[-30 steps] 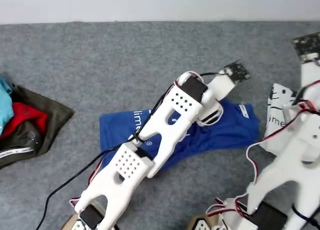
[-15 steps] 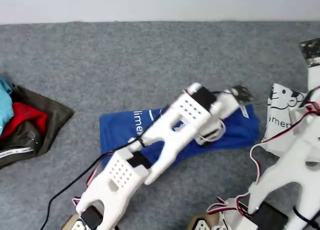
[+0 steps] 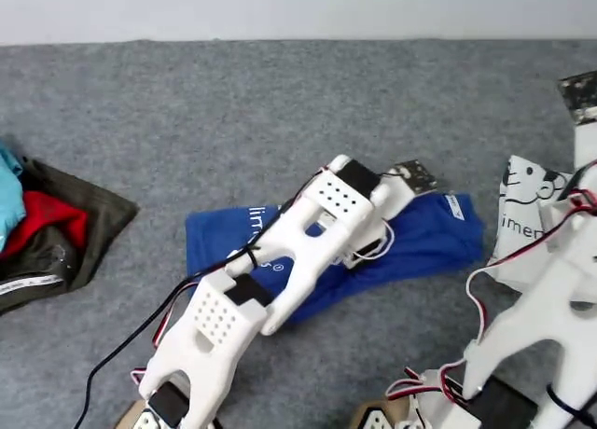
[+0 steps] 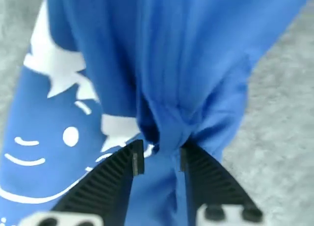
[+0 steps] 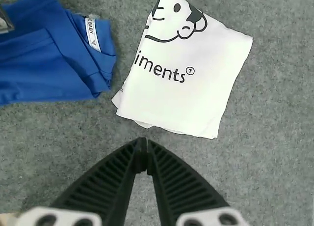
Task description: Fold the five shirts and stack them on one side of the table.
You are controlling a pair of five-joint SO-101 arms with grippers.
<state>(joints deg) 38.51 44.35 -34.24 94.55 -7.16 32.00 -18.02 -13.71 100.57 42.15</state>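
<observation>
Pinching blue shirt [image 4: 196, 54]: neither gripper

A table [image 3: 280, 103] spreads across the scene, its top grey and felt-like, with a fine speckled nap. Along the table's far edge stands a plain white wall [image 3: 298, 9], and the two meet in a straight line. The light on the table is soft and even; shadows on it are faint and lie close under whatever casts them.
</observation>
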